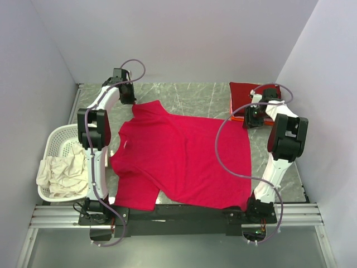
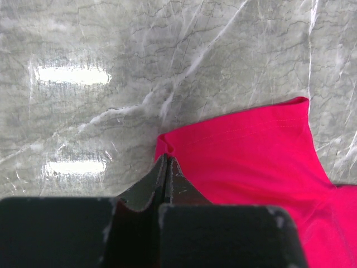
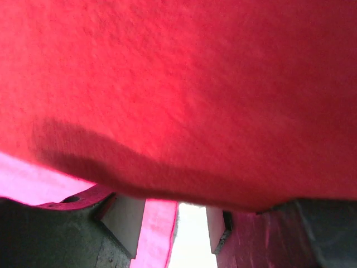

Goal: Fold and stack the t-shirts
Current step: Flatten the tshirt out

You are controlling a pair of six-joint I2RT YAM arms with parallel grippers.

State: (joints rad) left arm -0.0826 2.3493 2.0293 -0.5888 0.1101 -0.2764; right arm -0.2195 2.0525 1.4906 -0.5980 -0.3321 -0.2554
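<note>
Crimson t-shirt (image 3: 178, 84) fills the right wrist view, cloth right up against the lens. From above it lies spread flat across the middle of the table (image 1: 195, 97), collar toward the left arm, hem toward the right arm, near sleeve hanging over the table's front edge. Right gripper (image 3: 177, 223) sits at the far hem corner, fingers apart - a strip of crimson cloth hangs in the gap beside one pad (image 3: 125, 220), not clamped. Left gripper (image 2: 165, 167) is at the tip of the far sleeve, fingers pressed together with the sleeve corner bunched at their tips, looks pinched. Folded maroon t-shirt (image 1: 242, 91) lies at the far right corner, just behind the right gripper, with an orange t-shirt (image 1: 234, 108) edge showing under it. White laundry basket (image 1: 54, 137) stands at the left edge beside the left arm - a crumpled cream t-shirt (image 1: 64, 170) is heaped in it and spills over the left rim.
</note>
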